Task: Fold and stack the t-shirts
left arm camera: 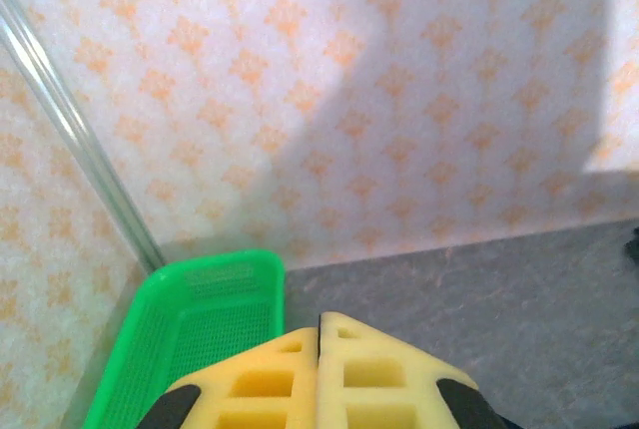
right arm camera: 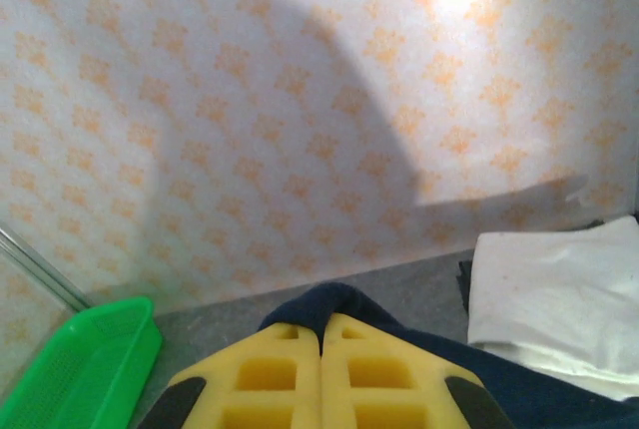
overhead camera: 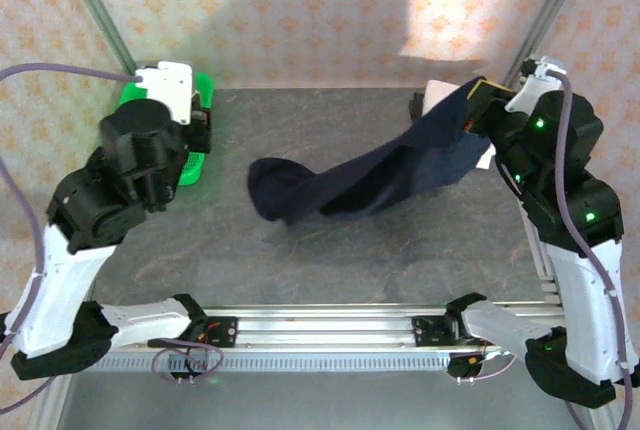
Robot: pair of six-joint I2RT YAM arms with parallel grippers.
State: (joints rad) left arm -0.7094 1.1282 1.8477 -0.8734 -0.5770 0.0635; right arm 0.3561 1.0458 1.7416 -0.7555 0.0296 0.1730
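- Two arms rise from the near edge of the table (overhead camera: 350, 260), one at each side. Both are bent at the elbow and reach toward the back.
- At the left, the left arm (overhead camera: 70, 250) leans to the rear left corner, and its wrist is close to the green basket (left arm camera: 215, 284).
- The left gripper (left arm camera: 319, 324) is closed. Its two yellow fingers (left arm camera: 260, 384), with square hollows, press flat together and nothing is between them.
- The basket is rectangular, of green plastic mesh with a smooth rounded rim. It stands near the wall (left arm camera: 399, 100), which is pale with small orange ornaments.
- In the middle, the navy t-shirt (overhead camera: 400, 165) is soft dark cloth. Its left end lies in a crumpled heap on the grey, stone-like table, and from there it rises in a slope to the right.
- The right gripper (right arm camera: 322, 321) is closed on the upper end of the navy t-shirt, and a fold of dark cloth wraps around its yellow fingertips.
- The white t-shirt (right arm camera: 559, 289) is a folded rectangular bundle in the rear right corner of the table, just beside the right gripper. The navy cloth partly covers it.
- The right arm (overhead camera: 585, 250) stands steep at the right edge, with its wrist turned inward.
- The top view gives the whole drape of the navy t-shirt. The right wrist view gives the cloth at the fingertips and the light wrinkles of the white bundle.
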